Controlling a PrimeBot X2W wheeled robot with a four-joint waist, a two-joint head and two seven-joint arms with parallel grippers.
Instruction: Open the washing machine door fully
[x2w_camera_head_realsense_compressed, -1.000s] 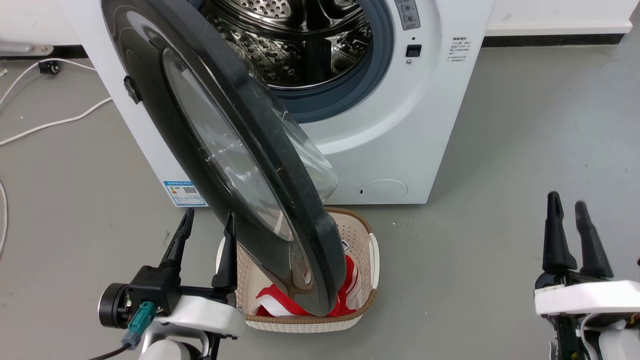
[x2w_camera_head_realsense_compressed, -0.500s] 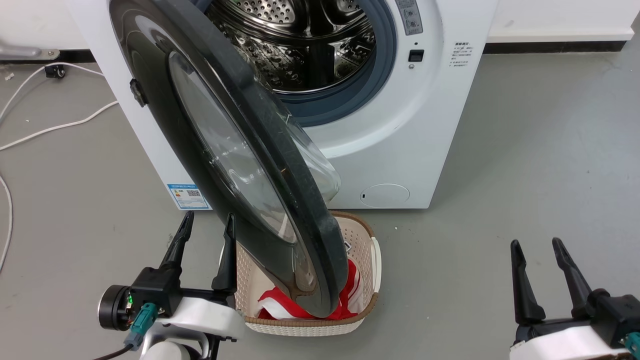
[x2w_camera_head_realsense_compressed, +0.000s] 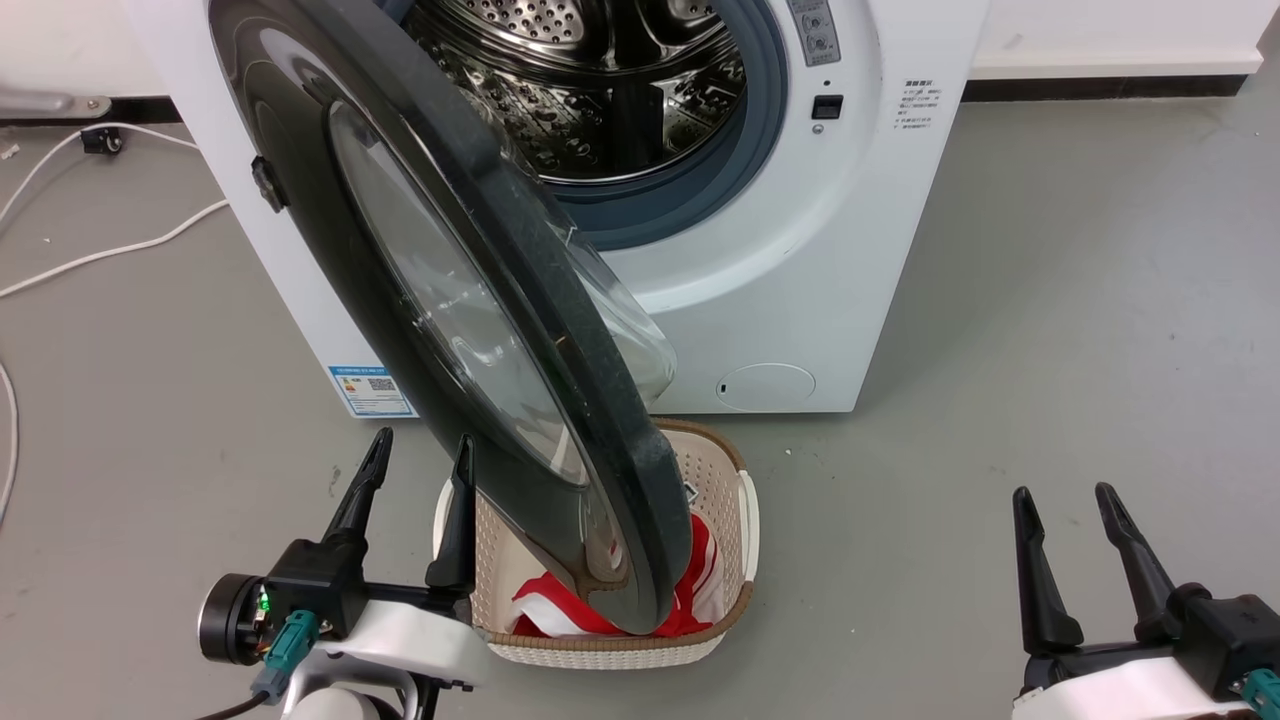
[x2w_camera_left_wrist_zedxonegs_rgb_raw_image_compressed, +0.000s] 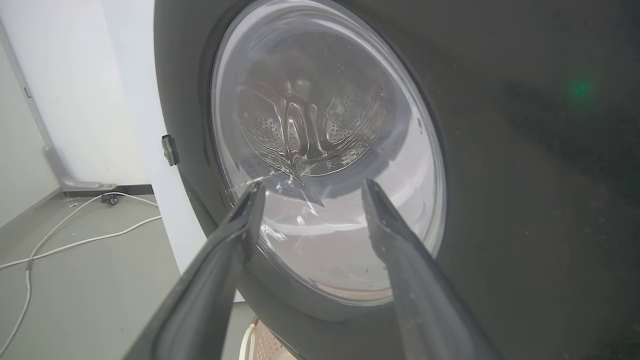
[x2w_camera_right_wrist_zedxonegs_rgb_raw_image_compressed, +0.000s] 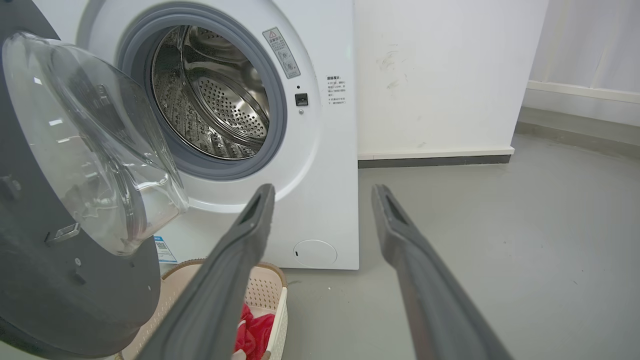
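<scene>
The washing machine door (x2w_camera_head_realsense_compressed: 430, 300) stands part-way open, swung out from a hinge on the left side of the white washing machine (x2w_camera_head_realsense_compressed: 800, 260), with its free edge nearest me. In the head view it reads as a long dark oval running from upper left down to lower centre. Its glossy outer face is turned to my left, and the bulging glass bowl (x2w_camera_right_wrist_zedxonegs_rgb_raw_image_compressed: 90, 145) on its inner side faces right, toward the steel drum (x2w_camera_head_realsense_compressed: 600, 90). The top of the door is cut off by the frame edge. Its lower rim hangs over a pale laundry basket (x2w_camera_head_realsense_compressed: 745, 520) set on the floor against the machine's front, covering much of the basket and of the red and white cloth (x2w_camera_head_realsense_compressed: 700, 590) in it. My left gripper (x2w_camera_head_realsense_compressed: 424, 438) sits just beside the door's outer face, low down, fingers spread and gripping nothing. In the left wrist view they point at the window. Whether the finger nearer the rim touches the door I cannot tell. My right gripper (x2w_camera_head_realsense_compressed: 1061, 490) is well apart to the right over bare grey floor (x2w_camera_head_realsense_compressed: 1050, 300), fingers likewise spread and empty, aimed at the machine's front. White cables (x2w_camera_head_realsense_compressed: 110, 245) trail over the floor to the left of the machine.
</scene>
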